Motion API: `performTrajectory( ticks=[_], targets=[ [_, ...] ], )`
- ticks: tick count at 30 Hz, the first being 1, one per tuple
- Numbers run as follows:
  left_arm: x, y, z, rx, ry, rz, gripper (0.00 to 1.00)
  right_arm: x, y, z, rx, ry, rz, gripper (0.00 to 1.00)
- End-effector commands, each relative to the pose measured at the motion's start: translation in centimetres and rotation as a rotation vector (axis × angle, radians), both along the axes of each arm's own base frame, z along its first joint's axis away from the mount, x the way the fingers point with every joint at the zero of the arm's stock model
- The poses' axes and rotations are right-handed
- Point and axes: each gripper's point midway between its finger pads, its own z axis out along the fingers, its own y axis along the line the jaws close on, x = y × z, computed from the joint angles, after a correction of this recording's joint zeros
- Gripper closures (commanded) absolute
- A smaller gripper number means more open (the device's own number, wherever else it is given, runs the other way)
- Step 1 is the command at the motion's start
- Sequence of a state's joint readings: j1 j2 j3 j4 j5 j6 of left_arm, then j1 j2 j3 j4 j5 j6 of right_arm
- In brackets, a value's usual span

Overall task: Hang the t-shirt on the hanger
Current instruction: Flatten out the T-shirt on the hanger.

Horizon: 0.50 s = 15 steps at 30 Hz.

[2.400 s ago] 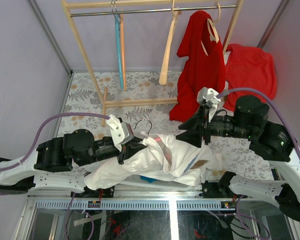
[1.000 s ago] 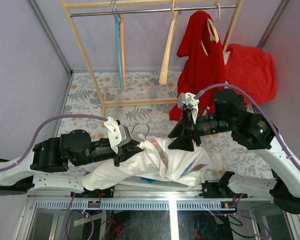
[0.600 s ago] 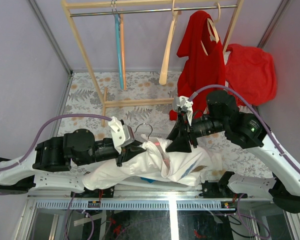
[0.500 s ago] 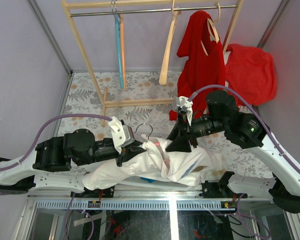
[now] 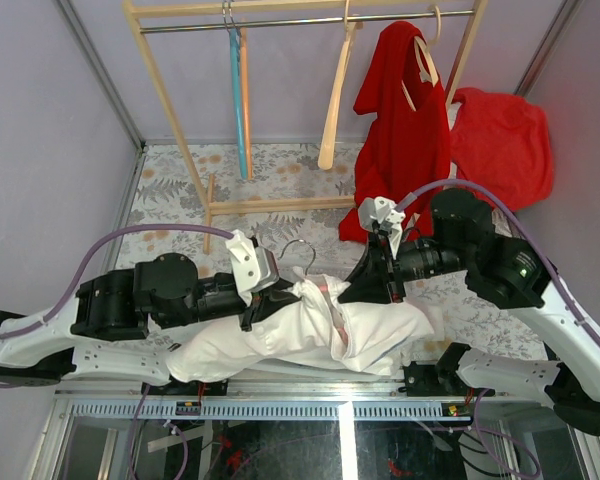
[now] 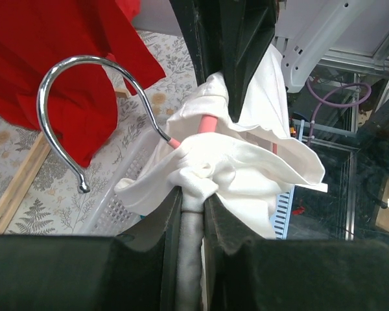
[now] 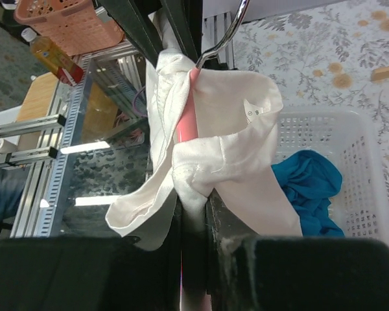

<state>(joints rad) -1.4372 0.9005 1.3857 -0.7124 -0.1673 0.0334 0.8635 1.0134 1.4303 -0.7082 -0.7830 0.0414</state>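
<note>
Pinching t-shirt (image 5: pixel 310 338): left hand (image 5: pixel 270 301), right hand (image 5: pixel 358 290)

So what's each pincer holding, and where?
Both are shut on the t-shirt: left pincer on bunched fabric beside the hanger neck, right pincer on a fold near the collar, possibly pinching the pink hanger arm too.

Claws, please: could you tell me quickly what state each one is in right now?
Left claw: closed on the t-shirt.
Right claw: closed on the t-shirt too.
</note>
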Motion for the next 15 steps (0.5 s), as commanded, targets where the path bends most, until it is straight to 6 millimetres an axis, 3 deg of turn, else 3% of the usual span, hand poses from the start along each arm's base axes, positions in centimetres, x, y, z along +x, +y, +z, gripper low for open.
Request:
performTrajectory(
  ticks=[1, 9, 15],
  targets=[
    [0.6, 0.7, 4.7, -0.157, -0.007, 0.045, 0.82, 2.0, -1.5, 1.7, 0.033, -0.085, -0.194, 1.00],
    [1.0, 2.9, 5.4, -0.202, -0.002, 0.093, 0.67, 2.9, -4.2, 2.4, 0.022, -0.160, -0.332, 1.00],
    [2.4, 4.0, 5.0, -0.168, -0.004, 0.183, 0.64, 3.1, -5.6, 3.2, 0.045, -0.197, -0.397, 1.00]
  ],
)
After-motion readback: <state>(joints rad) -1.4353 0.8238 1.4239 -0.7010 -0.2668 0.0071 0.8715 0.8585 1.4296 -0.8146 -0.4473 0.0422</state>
